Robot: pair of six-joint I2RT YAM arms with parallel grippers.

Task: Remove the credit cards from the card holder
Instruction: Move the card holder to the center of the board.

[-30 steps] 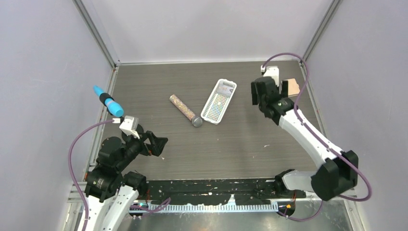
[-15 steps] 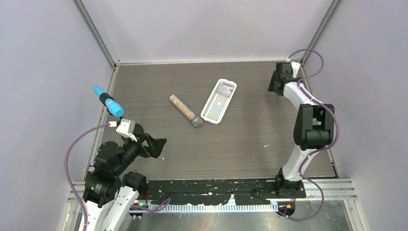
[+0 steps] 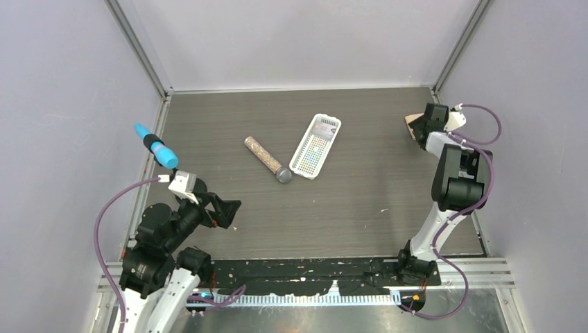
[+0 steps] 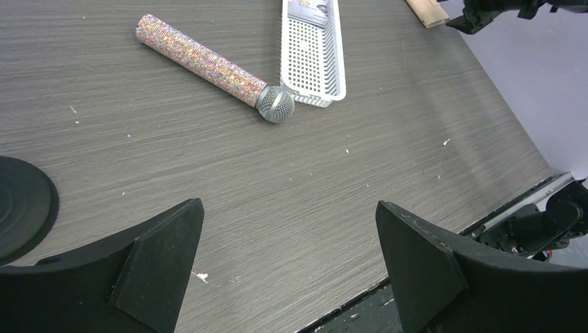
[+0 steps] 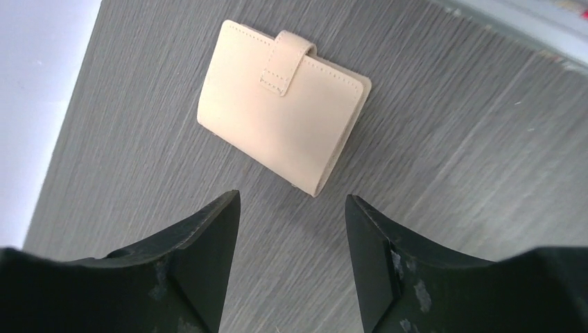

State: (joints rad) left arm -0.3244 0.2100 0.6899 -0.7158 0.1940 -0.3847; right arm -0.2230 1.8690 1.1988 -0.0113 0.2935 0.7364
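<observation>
The card holder (image 5: 281,135) is a tan folding wallet, lying flat on the table and strapped shut by its tab. In the top view only its tan edge (image 3: 412,125) shows, at the far right beside the right arm. My right gripper (image 5: 291,208) hovers just short of its near corner. The jaws are open, nothing is between them, and they do not touch it. In the top view the right gripper (image 3: 422,123) overlaps the holder. The credit cards are hidden. My left gripper (image 4: 288,203) stands wide open and empty above bare table near the front left (image 3: 227,208).
A glittery microphone (image 3: 267,159) lies mid-table, with a white slotted basket (image 3: 315,146) just right of it; something small lies in the basket's far end. A blue and black pen-like thing (image 3: 156,146) rests at the left rail. The right wall is close behind the right arm.
The right arm has folded up and swung right toward the wall, bringing its gripper round beside the card holder. Its jaws have narrowed somewhat. The left arm has barely moved.
</observation>
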